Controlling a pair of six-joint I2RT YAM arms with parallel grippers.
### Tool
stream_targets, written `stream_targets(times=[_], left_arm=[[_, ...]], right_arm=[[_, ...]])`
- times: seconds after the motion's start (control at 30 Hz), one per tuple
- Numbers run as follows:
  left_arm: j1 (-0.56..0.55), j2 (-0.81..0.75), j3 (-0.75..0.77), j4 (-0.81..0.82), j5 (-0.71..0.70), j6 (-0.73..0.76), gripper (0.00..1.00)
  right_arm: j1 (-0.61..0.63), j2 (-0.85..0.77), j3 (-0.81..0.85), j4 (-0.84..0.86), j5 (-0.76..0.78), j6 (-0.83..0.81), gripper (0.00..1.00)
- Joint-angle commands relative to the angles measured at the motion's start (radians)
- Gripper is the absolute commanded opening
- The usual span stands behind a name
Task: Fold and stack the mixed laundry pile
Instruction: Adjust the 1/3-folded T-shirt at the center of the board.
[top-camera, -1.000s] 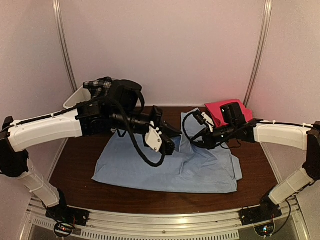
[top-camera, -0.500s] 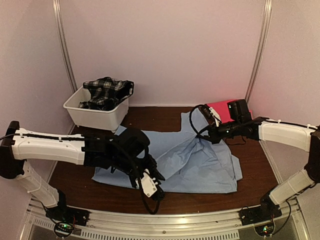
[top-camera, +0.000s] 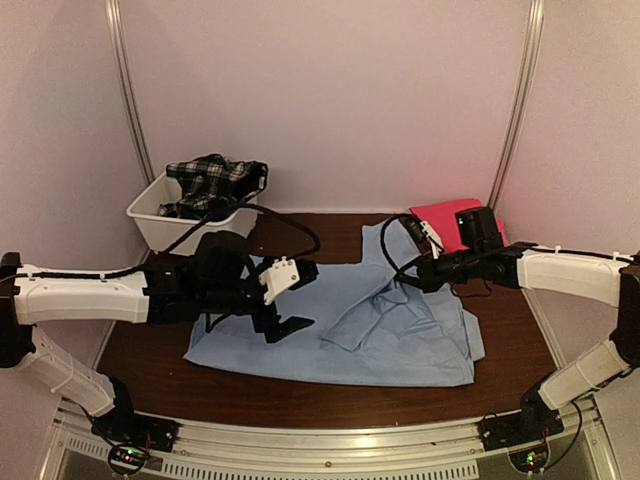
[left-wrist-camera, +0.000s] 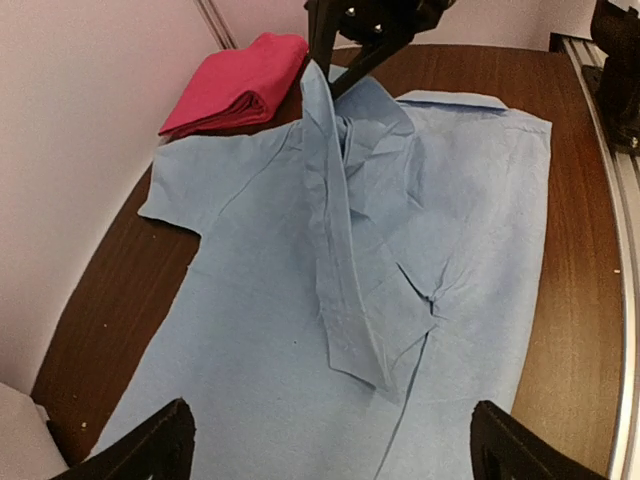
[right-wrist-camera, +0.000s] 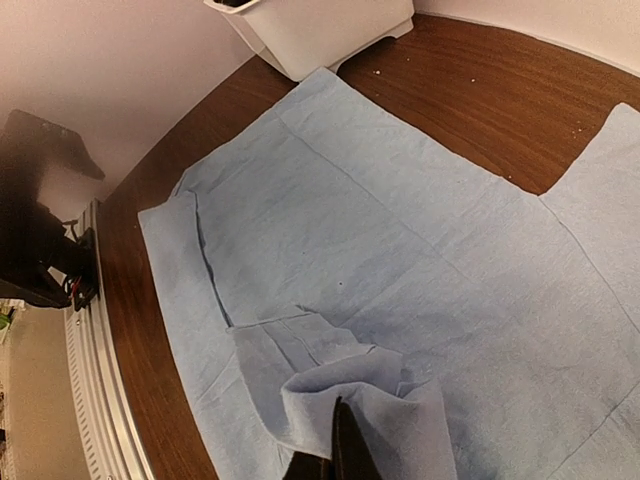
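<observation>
Our right gripper (top-camera: 408, 272) pinches a raised fold of the shirt (top-camera: 400, 345), seemingly running toward our left gripper (left-wrist-camera: 330, 420), spread wide above it

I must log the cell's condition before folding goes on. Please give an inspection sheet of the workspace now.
Surface: brown wooden table, few pale specks.
Job's things: blue shirt spread flat, one fold lifted; red cloth folded, far right; plaid garment in the white tub.
Clutter: white tub, far left corner.
End effectors: left end effector open over the shirt, empty; right end effector shut on the shirt's fold.
Cables: black loops at both wrists.
Surroundings: pale walls, metal rail at near edge.
</observation>
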Motion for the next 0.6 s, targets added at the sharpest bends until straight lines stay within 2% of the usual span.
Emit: stream_targets(times=[0.0,0.13,0.2,0.27,0.47,0.57], left_arm=[[0.0,0.11,0.032,0.178,0.01,-0.43,0.98],[0.005,0.084,-0.001,0.281,-0.044,-0.574,0.98],[0.005,0.074,-0.041,0.335,-0.02,-0.535,0.98],[0.005,0.114,-0.014,0.277,-0.04,-0.493,0.98],[0.005,0.277,0.024,0.291,-0.013,-0.436,0.82],[0.006,0.376,0.073,0.289,0.01,-0.436,0.78]], right_arm=[[-0.003,0.001,-0.007,0.073,0.01,0.041,0.0],[-0.003,-0.005,-0.006,0.083,0.008,0.049,0.0],[-0.003,-0.006,-0.004,0.088,0.006,0.051,0.0],[-0.003,-0.008,-0.004,0.09,0.004,0.053,0.0],[-0.004,-0.01,-0.009,0.089,0.009,0.061,0.0],[-0.003,-0.011,-0.012,0.118,0.007,0.07,0.0]])
